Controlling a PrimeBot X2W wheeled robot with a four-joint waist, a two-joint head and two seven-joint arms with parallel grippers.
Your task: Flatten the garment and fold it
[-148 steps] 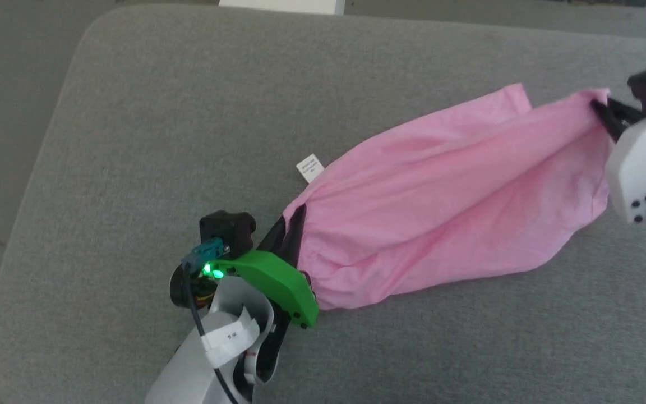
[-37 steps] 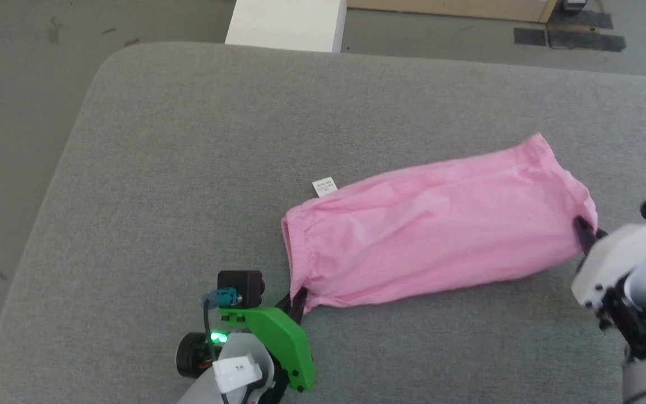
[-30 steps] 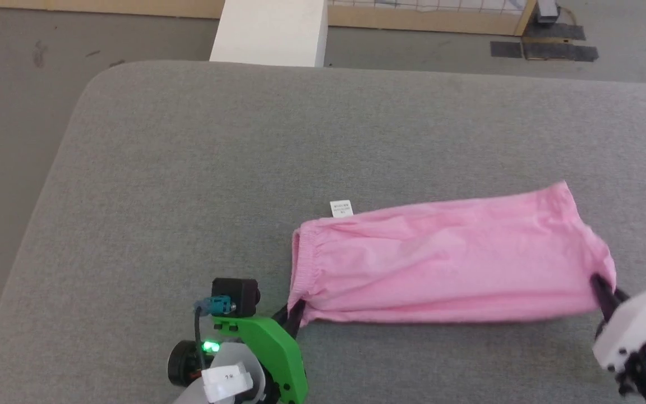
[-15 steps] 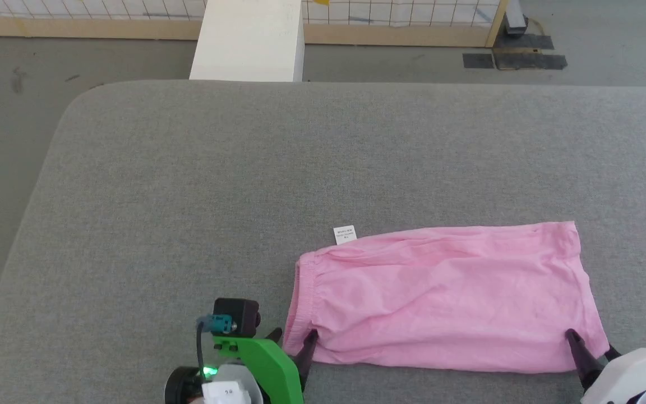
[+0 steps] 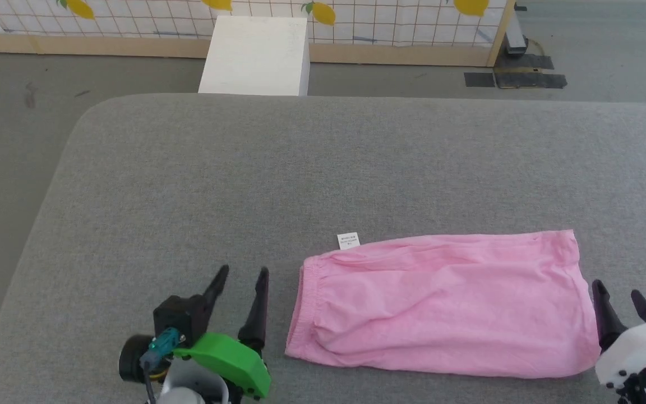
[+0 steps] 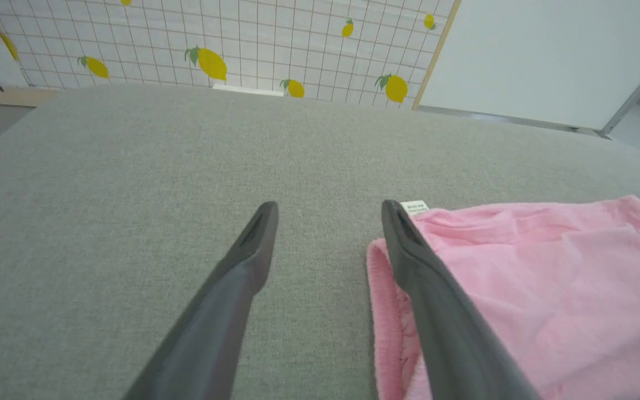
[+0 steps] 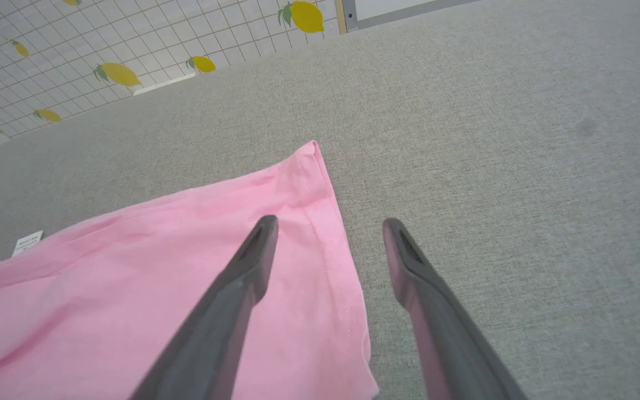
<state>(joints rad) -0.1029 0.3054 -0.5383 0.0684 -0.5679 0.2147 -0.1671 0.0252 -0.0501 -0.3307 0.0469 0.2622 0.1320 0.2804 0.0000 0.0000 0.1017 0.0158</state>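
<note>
The light-pink garment [image 5: 441, 306] lies spread in a flat, wide rectangle on the grey padded table [image 5: 278, 168], gathered waistband to the left and a small white tag [image 5: 348, 240] at its far left corner. My left gripper [image 5: 241, 273] stands open just left of the waistband, holding nothing. In the left wrist view the garment [image 6: 531, 289] lies beside and under the right finger of the left gripper [image 6: 328, 208]. My right gripper [image 5: 617, 292] is open at the garment's right edge; in the right wrist view the right gripper [image 7: 328, 222] spans the hem of the garment [image 7: 148, 289].
A white box [image 5: 255, 56] stands on the floor beyond the table's far edge, before a lemon-patterned grid panel [image 5: 390, 19]. The table's rounded left corner [image 5: 84, 120] drops to grey floor. Bare grey surface stretches behind and to the left of the garment.
Both grippers let go of the garment's near corners and opened; the left one drew off to the left. The garment was pulled toward me and laid flat. The camera has tilted up.
</note>
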